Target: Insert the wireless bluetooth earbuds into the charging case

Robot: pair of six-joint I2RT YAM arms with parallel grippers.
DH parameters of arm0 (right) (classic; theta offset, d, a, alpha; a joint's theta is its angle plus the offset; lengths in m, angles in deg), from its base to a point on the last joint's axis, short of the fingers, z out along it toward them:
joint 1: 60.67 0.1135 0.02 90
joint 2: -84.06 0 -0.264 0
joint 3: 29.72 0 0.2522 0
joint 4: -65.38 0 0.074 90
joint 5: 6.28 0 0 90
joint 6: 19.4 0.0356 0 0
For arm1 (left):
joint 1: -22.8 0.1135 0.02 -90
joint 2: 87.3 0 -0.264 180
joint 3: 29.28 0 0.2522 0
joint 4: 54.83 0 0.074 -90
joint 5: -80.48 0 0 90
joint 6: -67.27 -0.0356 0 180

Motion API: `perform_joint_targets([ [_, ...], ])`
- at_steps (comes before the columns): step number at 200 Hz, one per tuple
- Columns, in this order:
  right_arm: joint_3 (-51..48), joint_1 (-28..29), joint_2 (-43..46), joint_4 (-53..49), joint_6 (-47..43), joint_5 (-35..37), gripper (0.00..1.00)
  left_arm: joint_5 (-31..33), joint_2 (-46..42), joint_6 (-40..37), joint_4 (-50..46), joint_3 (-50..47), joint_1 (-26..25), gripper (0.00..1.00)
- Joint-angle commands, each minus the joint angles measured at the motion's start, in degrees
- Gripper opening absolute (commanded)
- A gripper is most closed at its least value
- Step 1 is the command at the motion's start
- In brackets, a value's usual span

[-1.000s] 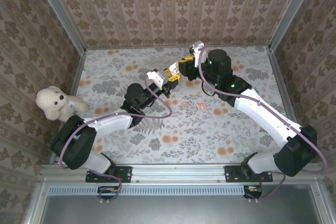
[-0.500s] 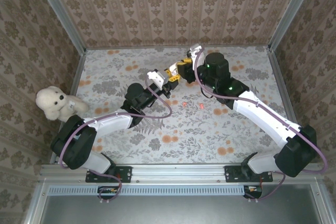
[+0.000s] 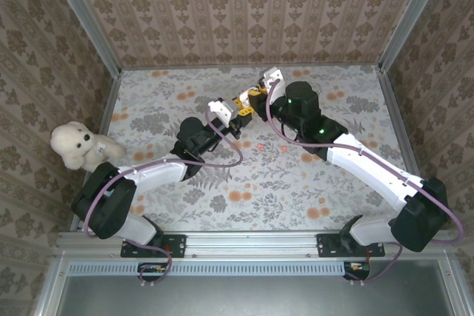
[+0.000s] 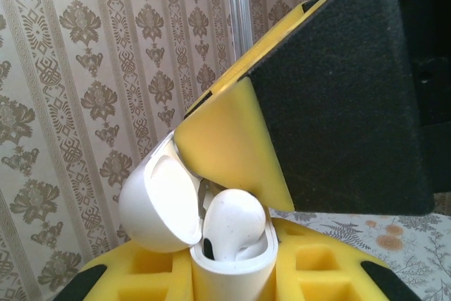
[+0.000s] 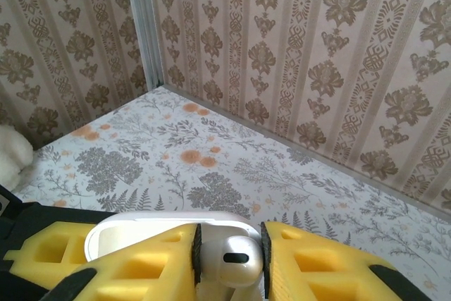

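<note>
Top view, upper ctr: left gripper [image 3: 238,109] and right gripper [image 3: 258,98] meet tip to tip over the table [image 3: 333,190], a floral-print surface. Both have blocky yellow foam-like fingers [image 5: 162,273] w/ black backing and square pockets.

Left jaws are pressed onto the charging case [image 4: 232,273]. It's smooth glossy white plastic, rounded like a pebble, mouth facing up in the left wrist frame. Its lid [image 4: 156,206] is hinged back to the left, hollow inside showing.

White earbud [image 4: 236,223] sits in the case mouth, lower ctr. It's glossy and bean-shaped, bulbous head up, w/ a small dark spot at lower left toward the lid. Its lower end is hidden in the well, so the long axis can't be told.

Right wrist view, bottom ctr: right jaws pinch the other bud from both sides.

Two red-orange spots [image 3: 261,144] lie on the table just below the grippers, apart from each other. Fluffy cream plush [image 3: 78,146] at left edge.
</note>
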Motion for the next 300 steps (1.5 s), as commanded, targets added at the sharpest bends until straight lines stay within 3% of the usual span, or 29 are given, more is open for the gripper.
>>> perform_joint_targets([
  [1,-1.3,1.2,0.9,-0.9,-0.5,-0.9,0.31,-0.4,0.2,1.0,3.7,1.8,0.4,0.0],
  [94,-0.9,1.2,1.3,-0.2,0.7,-0.4,0.41,-0.4,0.3,1.2,3.7,1.8,0.3,0.0],
  [245,1.5,0.5,2.0,-1.0,0.7,2.0,0.45,-0.9,0.7,1.7,3.4,2.0,0.3,0.0],
  [300,1.2,-1.0,2.2,-0.6,3.8,-0.1,0.46,-0.9,1.0,1.7,3.4,2.2,0.3,0.0],
])
